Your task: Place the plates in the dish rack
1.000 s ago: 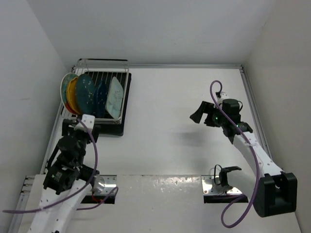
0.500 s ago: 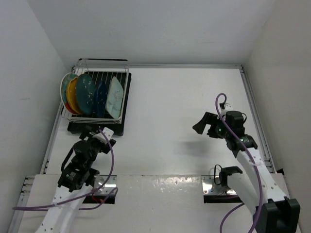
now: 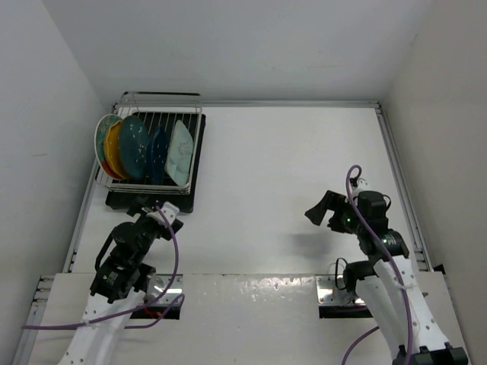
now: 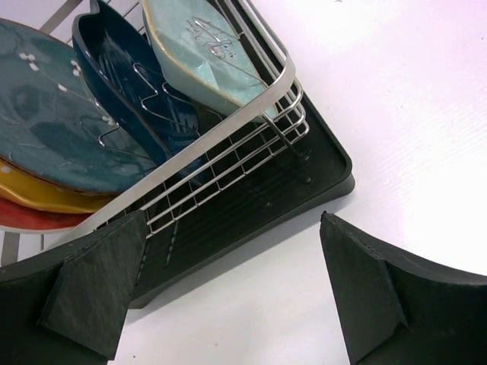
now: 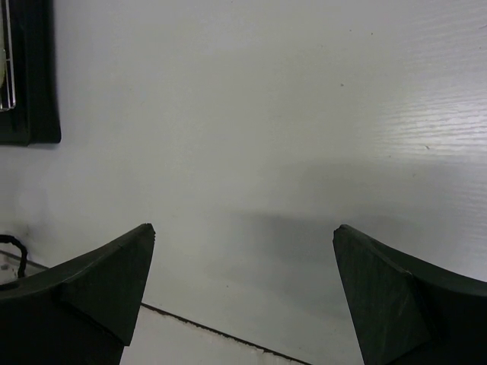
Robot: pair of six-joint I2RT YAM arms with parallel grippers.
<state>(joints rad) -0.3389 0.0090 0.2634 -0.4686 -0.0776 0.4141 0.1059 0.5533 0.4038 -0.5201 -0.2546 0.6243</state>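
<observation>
Count: six plates, one dish rack [image 3: 164, 116], one black drip tray [image 3: 195, 188] beneath it, two arms. All six plates are in the rack, standing on edge among the upright wires, none on the counter [image 3: 274, 167]. Left to right from above: green plate with a pale rim at the outer left; red plate, mostly hidden; yellow plate [image 3: 112, 149] against it; teal round plate [image 3: 133, 146] with pale specks; dark blue plate [image 3: 158, 156]; pale mint plate [image 3: 180, 152] last on the right. They lean and overlap one another in a row. To the right of the mint plate the rack holds nothing. Rack and tray sit at the far left corner of the counter, close to the left wall. My left jaws are spread wide with nothing between them, hanging just off the near right corner of the tray, apart from it; from the left wrist both dark pads [image 4: 91, 289] frame that corner and the rack's bent rail. My right jaws stand equally wide and hold nothing, above bare counter on the right side, well apart from the rack; from the right wrist only a sliver of tray edge shows at the upper left.
</observation>
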